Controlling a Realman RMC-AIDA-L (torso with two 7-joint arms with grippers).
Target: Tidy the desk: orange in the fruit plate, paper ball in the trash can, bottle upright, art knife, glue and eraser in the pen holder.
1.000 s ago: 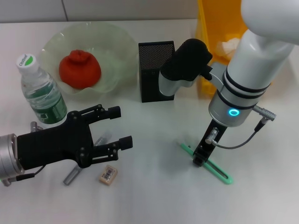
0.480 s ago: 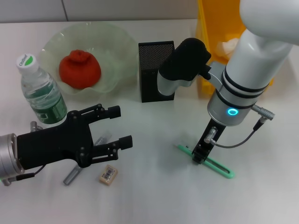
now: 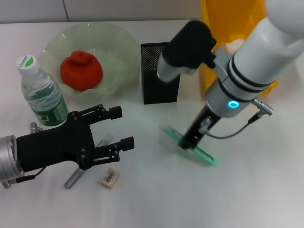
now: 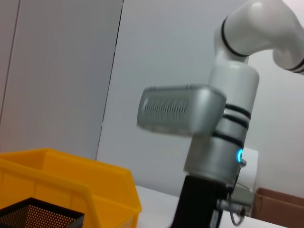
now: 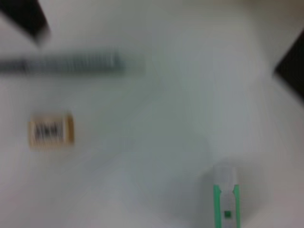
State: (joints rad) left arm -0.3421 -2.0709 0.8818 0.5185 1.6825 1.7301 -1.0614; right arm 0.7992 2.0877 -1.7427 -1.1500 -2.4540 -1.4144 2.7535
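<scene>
Your right end effector is clamped on the green knife near the pen holder. Your left end effector hangs wide apart over the eraser on the counter.

Only faint, unreadable lettering shows on the white-and-green cap of the upright water bottle, and the eraser bears a barcode-like label with no legible characters.
</scene>
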